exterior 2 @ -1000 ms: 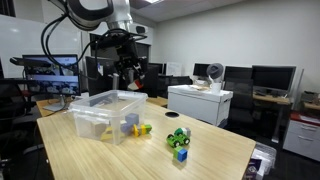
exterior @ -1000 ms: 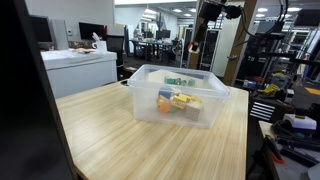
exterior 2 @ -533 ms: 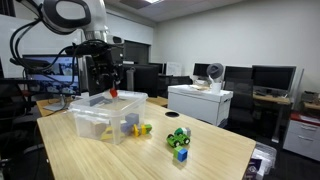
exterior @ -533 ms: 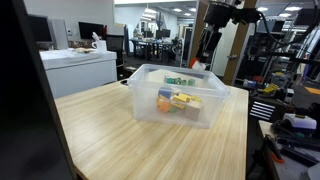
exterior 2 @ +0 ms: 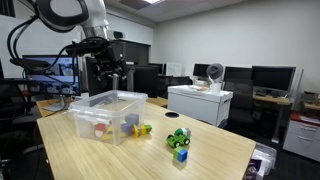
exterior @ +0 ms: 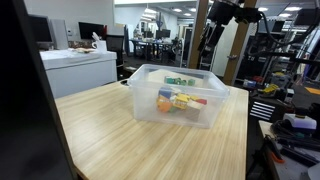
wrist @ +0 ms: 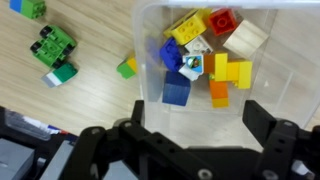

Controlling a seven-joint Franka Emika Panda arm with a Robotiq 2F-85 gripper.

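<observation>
Right now your gripper [wrist: 200,135] hangs wide open and empty above the clear bin [wrist: 139,60], where the coloured blocks [wrist: 205,62] lie jumbled on its floor. Judging from the wrist view, one finger lines up over a side wall, so a straight descent could clip the rim and shove or tip the light bin. The crowded blocks could also jam between the jaws. A small block [wrist: 127,67] lies just outside the bin and a green toy car [wrist: 54,46] sits farther off on the wooden table [exterior: 100,130], in an office with desks and monitors.
</observation>
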